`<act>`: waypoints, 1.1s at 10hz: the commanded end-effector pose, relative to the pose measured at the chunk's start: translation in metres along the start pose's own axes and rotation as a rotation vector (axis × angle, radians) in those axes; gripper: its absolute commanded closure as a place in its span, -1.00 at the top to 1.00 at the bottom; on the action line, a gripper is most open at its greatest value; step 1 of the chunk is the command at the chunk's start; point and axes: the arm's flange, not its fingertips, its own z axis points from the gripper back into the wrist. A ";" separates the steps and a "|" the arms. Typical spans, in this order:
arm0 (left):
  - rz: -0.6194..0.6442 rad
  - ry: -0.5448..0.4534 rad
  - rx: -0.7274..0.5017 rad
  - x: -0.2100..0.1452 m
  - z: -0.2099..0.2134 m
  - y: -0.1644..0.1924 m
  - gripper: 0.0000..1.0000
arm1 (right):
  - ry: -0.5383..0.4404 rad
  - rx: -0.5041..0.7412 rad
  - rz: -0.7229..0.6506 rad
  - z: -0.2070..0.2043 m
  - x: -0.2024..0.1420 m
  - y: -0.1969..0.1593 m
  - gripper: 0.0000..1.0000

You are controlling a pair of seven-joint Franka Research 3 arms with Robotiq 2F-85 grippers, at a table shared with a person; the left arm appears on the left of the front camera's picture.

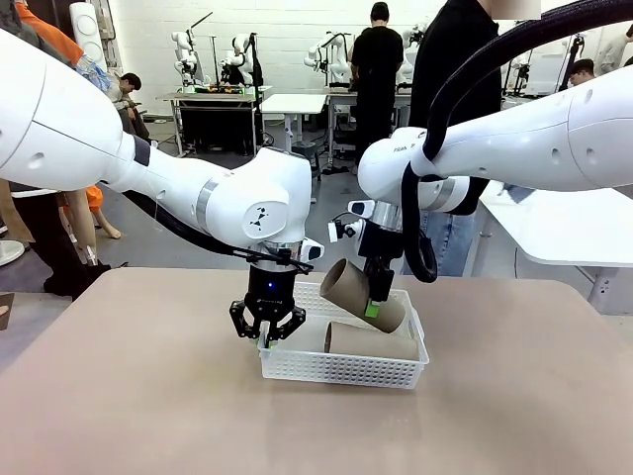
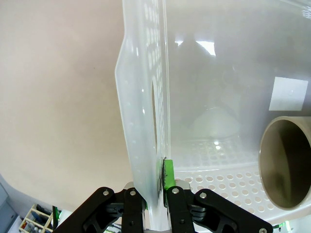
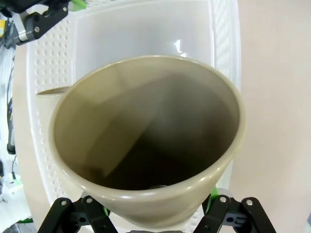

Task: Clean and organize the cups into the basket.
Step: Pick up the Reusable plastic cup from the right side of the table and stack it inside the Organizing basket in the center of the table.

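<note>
A taupe cup (image 1: 358,293) hangs tilted over the white basket (image 1: 341,373), and my right gripper (image 1: 372,307) is shut on its side. In the right wrist view this cup's (image 3: 146,131) open mouth faces the camera, with the right gripper (image 3: 150,216) clamped around it from below and the basket (image 3: 48,63) underneath. A second taupe cup (image 1: 372,341) lies on its side inside the basket; its mouth (image 2: 286,167) appears at the right of the left wrist view. My left gripper (image 1: 267,325) is shut on the basket's left wall (image 2: 146,121), which stands pinched between the green pads (image 2: 168,174).
The basket sits mid-table on the beige tabletop (image 1: 129,396), with open surface all around it. A person in a dark top (image 1: 445,89) stands behind the far edge. A white table (image 1: 564,228) stands at the right.
</note>
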 end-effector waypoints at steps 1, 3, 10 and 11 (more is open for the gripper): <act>-0.007 -0.005 -0.002 -0.001 0.000 0.001 -1.00 | 0.008 -0.011 0.024 -0.003 -0.002 -0.005 0.67; -0.007 -0.005 -0.002 -0.001 0.000 0.001 -1.00 | 0.002 0.000 0.023 -0.006 -0.005 -0.006 1.00; -0.007 -0.005 -0.002 -0.001 0.000 0.001 -1.00 | -0.133 -0.002 0.023 0.033 -0.036 0.022 1.00; -0.007 -0.005 -0.002 -0.001 0.000 0.001 -1.00 | -0.244 -0.002 0.042 0.062 -0.074 0.051 1.00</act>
